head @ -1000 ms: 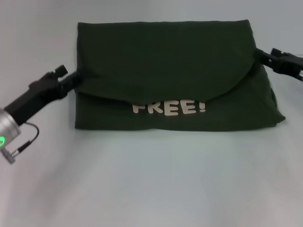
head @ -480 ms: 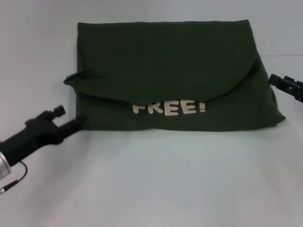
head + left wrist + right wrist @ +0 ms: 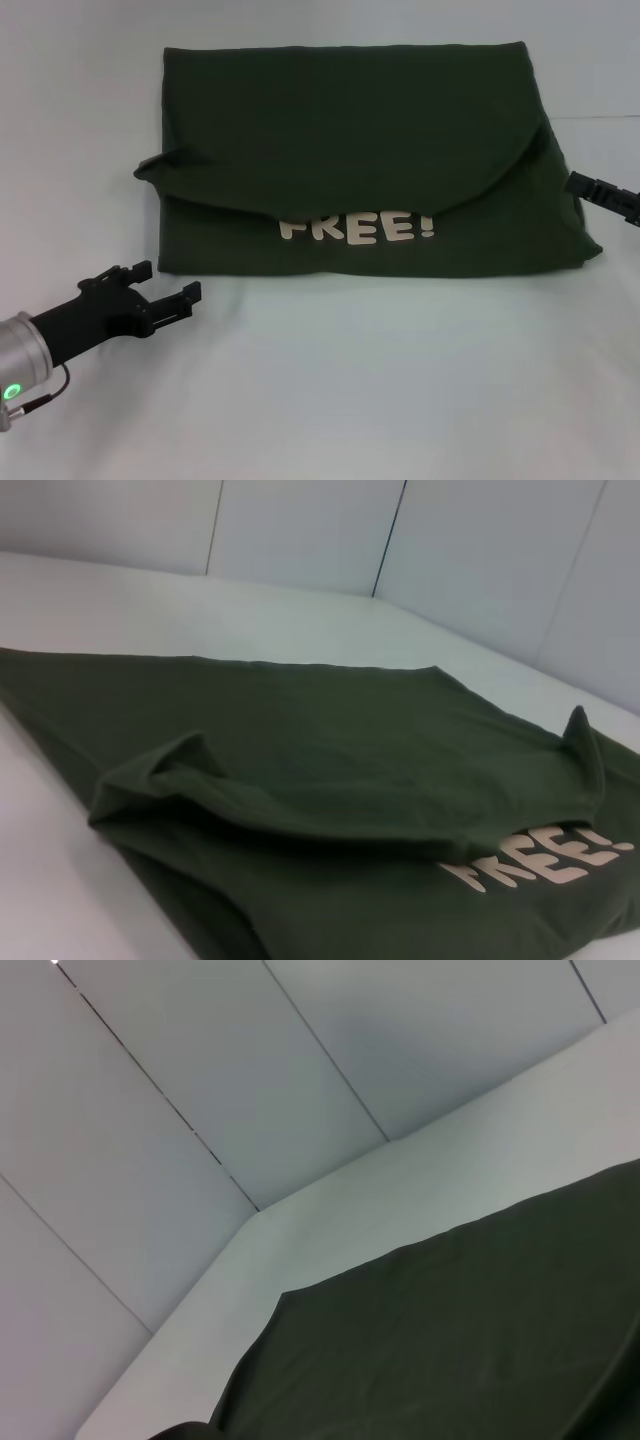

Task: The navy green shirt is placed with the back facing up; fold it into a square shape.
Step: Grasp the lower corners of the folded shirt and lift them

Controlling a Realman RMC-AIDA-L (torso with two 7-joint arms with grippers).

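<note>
The navy green shirt (image 3: 350, 120) lies folded into a wide band at the middle back of the white table. Its far part is folded toward me as a curved flap. Below the flap the white letters "FREE!" (image 3: 357, 227) show. A small corner sticks out at the shirt's left edge (image 3: 150, 165). My left gripper (image 3: 165, 285) is open and empty, on the table just off the shirt's near left corner. My right gripper (image 3: 600, 193) hovers beside the shirt's right edge. The shirt also shows in the left wrist view (image 3: 300, 750) and the right wrist view (image 3: 480, 1330).
The white table (image 3: 350, 380) stretches from the shirt to the front edge. Pale wall panels (image 3: 250, 1080) stand behind the table.
My left gripper has let go of the shirt's left edge and moved back toward the front left. My right gripper has drawn away from the shirt's right edge.
</note>
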